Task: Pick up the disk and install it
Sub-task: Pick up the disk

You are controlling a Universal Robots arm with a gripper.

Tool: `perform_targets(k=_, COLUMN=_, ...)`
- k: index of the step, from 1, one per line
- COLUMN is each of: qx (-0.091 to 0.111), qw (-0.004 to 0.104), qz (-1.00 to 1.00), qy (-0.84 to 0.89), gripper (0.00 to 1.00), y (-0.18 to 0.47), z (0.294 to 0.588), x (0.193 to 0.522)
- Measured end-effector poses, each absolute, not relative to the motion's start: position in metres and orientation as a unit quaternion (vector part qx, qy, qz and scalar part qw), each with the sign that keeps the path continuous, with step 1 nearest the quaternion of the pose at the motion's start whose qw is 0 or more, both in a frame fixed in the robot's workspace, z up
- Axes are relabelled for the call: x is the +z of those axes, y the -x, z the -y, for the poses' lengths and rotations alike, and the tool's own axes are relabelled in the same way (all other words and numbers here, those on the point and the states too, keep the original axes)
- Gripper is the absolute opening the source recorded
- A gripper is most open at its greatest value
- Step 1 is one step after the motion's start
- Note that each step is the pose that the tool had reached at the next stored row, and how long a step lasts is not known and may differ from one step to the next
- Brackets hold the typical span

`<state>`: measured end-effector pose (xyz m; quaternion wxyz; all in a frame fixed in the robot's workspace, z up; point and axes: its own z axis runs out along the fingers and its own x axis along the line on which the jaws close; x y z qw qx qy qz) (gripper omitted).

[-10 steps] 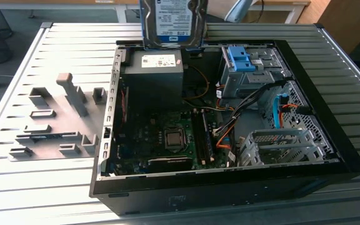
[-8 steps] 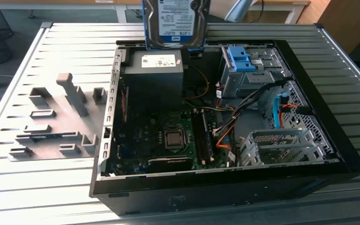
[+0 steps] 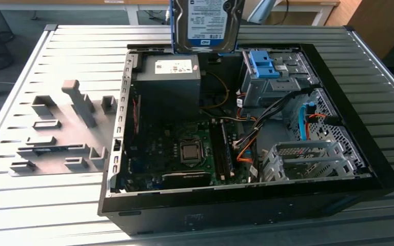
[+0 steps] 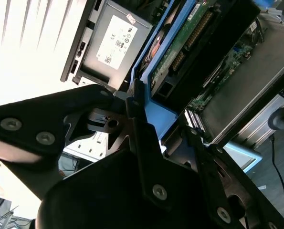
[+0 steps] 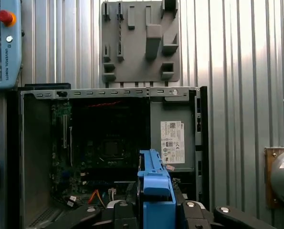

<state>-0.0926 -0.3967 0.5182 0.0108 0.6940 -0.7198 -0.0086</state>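
Observation:
The disk, silver-grey with a white-and-blue label and blue side rails, hangs upright above the far edge of the open computer case. In the second wrist view the disk shows its green circuit board and a blue rail, clamped in my black gripper. The first wrist view looks down past the disk's blue rail, with my gripper shut on it, over the case interior.
Inside the case are a grey power supply with a white sticker, a blue bracket in the drive bay, the motherboard and a silver cage. A grey fixture plate lies on the slatted table.

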Motion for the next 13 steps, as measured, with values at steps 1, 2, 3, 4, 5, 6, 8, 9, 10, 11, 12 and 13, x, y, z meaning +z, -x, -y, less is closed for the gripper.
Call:
perform_targets(k=1, qx=-0.009, qw=0.011, qz=0.72, qy=-0.694, gripper=0.37, y=0.092, z=0.398, x=0.518)
perform_targets(k=2, qx=-0.009, qw=0.011, qz=0.72, qy=-0.694, gripper=0.37, y=0.092, z=0.4, x=0.518)
perform_targets(k=3, qx=-0.009, qw=0.011, qz=0.72, qy=-0.694, gripper=0.37, y=0.092, z=0.402, x=0.518)
perform_targets(k=4, qx=-0.009, qw=0.011, qz=0.72, qy=-0.694, gripper=0.37, y=0.092, z=0.404, x=0.518)
perform_targets(k=5, qx=-0.009, qw=0.011, qz=0.72, qy=-0.694, gripper=0.37, y=0.092, z=0.406, x=0.518)
perform_targets(k=6, qx=-0.009, qw=0.011, qz=0.72, qy=-0.694, gripper=0.37, y=0.092, z=0.409, x=0.518)
perform_targets(k=8, qx=-0.009, qw=0.011, qz=0.72, qy=-0.694, gripper=0.37, y=0.092, z=0.414, x=0.518)
perform_targets(k=9, qx=-0.009, qw=0.011, qz=0.72, qy=-0.694, gripper=0.37, y=0.092, z=0.416, x=0.517)
perform_targets(k=10, qx=-0.009, qw=0.011, qz=0.72, qy=-0.694, gripper=0.37, y=0.092, z=0.418, x=0.517)
perform_targets(k=11, qx=-0.009, qw=0.011, qz=0.72, qy=-0.694, gripper=0.37, y=0.092, z=0.42, x=0.517)
perform_targets(k=12, qx=-0.009, qw=0.011, qz=0.72, qy=-0.694, gripper=0.37, y=0.092, z=0.422, x=0.517)
perform_targets(k=13, qx=-0.008, qw=0.011, qz=0.72, qy=-0.694, gripper=0.37, y=0.092, z=0.424, x=0.517)
